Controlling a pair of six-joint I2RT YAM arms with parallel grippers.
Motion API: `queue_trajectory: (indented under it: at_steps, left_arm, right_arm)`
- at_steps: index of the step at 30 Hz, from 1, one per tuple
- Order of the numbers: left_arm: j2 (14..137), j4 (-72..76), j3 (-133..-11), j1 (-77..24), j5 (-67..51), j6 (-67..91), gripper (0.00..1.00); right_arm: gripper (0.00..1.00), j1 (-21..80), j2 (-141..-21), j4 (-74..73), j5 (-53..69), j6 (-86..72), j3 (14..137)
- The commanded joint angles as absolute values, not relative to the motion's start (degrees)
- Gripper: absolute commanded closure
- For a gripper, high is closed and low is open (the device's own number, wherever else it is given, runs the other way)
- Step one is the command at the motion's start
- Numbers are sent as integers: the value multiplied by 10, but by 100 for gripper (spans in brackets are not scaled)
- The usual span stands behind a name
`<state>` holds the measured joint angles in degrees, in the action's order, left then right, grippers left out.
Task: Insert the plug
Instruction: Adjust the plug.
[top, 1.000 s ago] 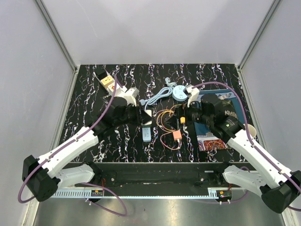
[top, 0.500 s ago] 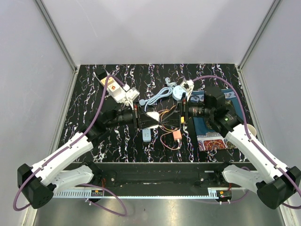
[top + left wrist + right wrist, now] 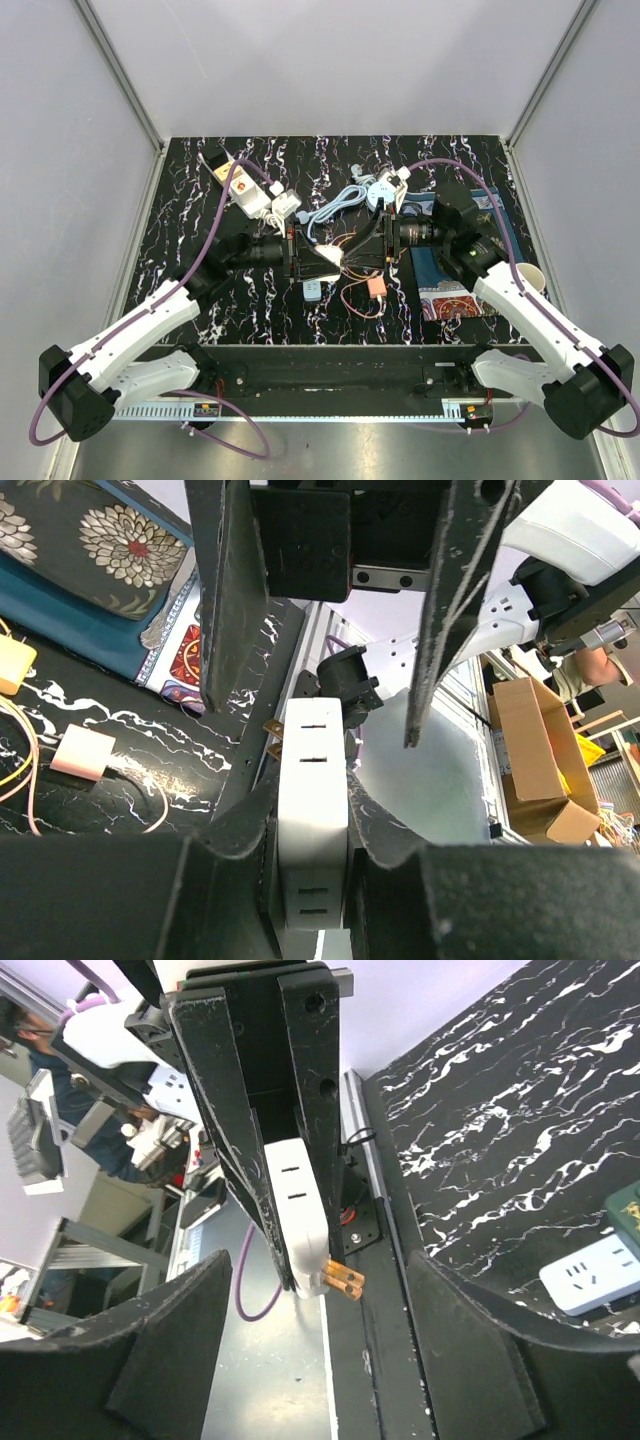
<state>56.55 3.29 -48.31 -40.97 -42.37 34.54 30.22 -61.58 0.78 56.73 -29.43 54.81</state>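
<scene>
One plug [image 3: 312, 800], lengthwise in left jaws

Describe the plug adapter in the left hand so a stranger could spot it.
Go to the middle of the black marbled table. There the left hand clamps a white rectangular plug adapter. Unlike the pink plug lying nearby, it shows two copper prongs.

a smooth white plastic plug [image 3: 312, 810] with coppery metal prongs [image 3: 341, 1280]. beneath, the table [image 3: 190, 215] looks marble-veined, faintly glossy.
</scene>
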Motion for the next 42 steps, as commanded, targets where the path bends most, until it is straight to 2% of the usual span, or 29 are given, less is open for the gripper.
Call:
queue_trajectory:
  at_steps: [1, 6, 7, 13, 14, 19, 31, 35, 38, 42]
  left_arm:
    - [565, 92, -501, -412, -452, 347, 100]
    - [576, 134, -499, -412, -465, 371, 100]
    - [577, 135, -498, -412, -464, 371, 100]
    - [577, 139, -505, -412, -460, 375, 100]
    - [576, 138, -505, -412, -456, 375, 100]
    - [569, 105, -502, -412, -420, 362, 100]
    - [564, 112, -492, -412, -413, 374, 100]
    - [562, 138, -483, -412, -417, 396, 100]
    - [567, 155, -481, -412, -428, 409, 92]
    - [574, 185, -477, -412, -434, 433, 86]
  right_arm:
    - [26, 298, -624, 67, 603, -323, 542]
    - [37, 299, -634, 84, 621, -338, 537]
    - [44, 299, -634, 84, 623, -339, 537]
    - [64, 299, -628, 73, 621, -335, 539]
    - [72, 299, -627, 69, 620, -334, 539]
    - [84, 299, -621, 52, 614, -324, 542]
    - [88, 298, -621, 49, 608, -315, 533]
    - [95, 299, -622, 48, 610, -314, 530]
    - [99, 298, -621, 48, 612, -310, 530]
    - [100, 299, -618, 49, 609, -308, 529]
